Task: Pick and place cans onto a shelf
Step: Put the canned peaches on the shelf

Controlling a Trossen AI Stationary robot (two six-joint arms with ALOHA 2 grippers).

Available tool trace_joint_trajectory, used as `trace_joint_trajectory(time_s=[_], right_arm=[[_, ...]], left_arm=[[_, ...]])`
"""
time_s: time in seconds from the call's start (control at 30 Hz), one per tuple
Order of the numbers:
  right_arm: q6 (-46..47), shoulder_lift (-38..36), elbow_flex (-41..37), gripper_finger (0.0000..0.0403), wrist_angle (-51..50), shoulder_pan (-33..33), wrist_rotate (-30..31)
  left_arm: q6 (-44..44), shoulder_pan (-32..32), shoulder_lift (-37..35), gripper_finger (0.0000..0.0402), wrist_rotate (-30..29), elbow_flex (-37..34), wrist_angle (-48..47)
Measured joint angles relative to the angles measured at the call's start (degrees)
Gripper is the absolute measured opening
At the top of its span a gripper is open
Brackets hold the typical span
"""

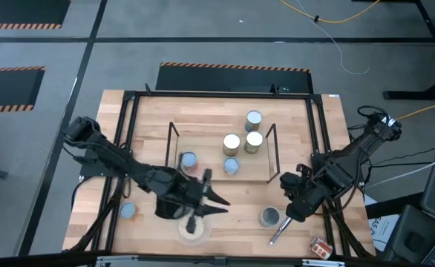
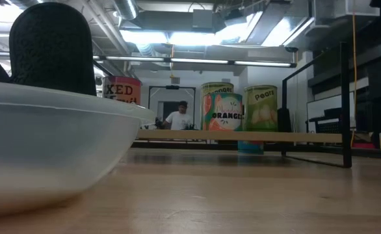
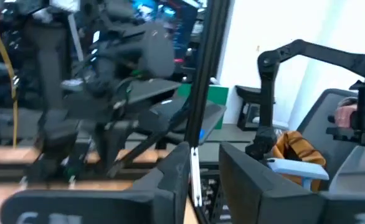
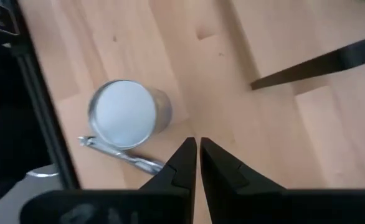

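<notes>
The shelf (image 1: pixel 221 152) stands mid-table, and several cans stand on it: (image 1: pixel 254 119), (image 1: pixel 232 144), (image 1: pixel 254 141), (image 1: pixel 231 166) and, at its left end, (image 1: pixel 188 160). In the low view their labels (image 2: pixel 226 112) show above its board (image 2: pixel 242 135). One loose can (image 1: pixel 128 211) stands near the left edge. Another (image 1: pixel 269 216) stands at the near right beside a silver pen (image 1: pixel 280 232). My left gripper (image 1: pixel 216 189) hovers in front of the shelf, over the bowl's far side, slightly open (image 3: pixel 201 165) and holding nothing. My right gripper (image 1: pixel 290 215) hangs shut (image 4: pixel 199 146) above the table, next to the near-right can (image 4: pixel 123 115).
A clear bowl (image 1: pixel 193 228) sits at the near edge and fills the low view's left (image 2: pixel 47 149). A black metal frame (image 1: pixel 128 148) rings the tabletop. A small red and white object (image 1: pixel 321 247) lies at the near right corner. A person (image 2: pixel 177 118) stands far behind.
</notes>
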Motion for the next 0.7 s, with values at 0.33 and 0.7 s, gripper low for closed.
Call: trace_joint_trajectory(time_s=[0.33, 0.7], right_arm=[[0.35, 0.03, -6.17, 0.0026, 0.46, 3.95, 2.81], [3.23, 0.04, -19.68, 0.0026, 14.06, 6.07, 0.13]], left_arm=[[6.85, 2.37, 16.95, 0.0147, 2.70, 22.89, -12.21], [9.39, 4.06, 34.71, 0.0144, 2.60, 44.31, -29.53]])
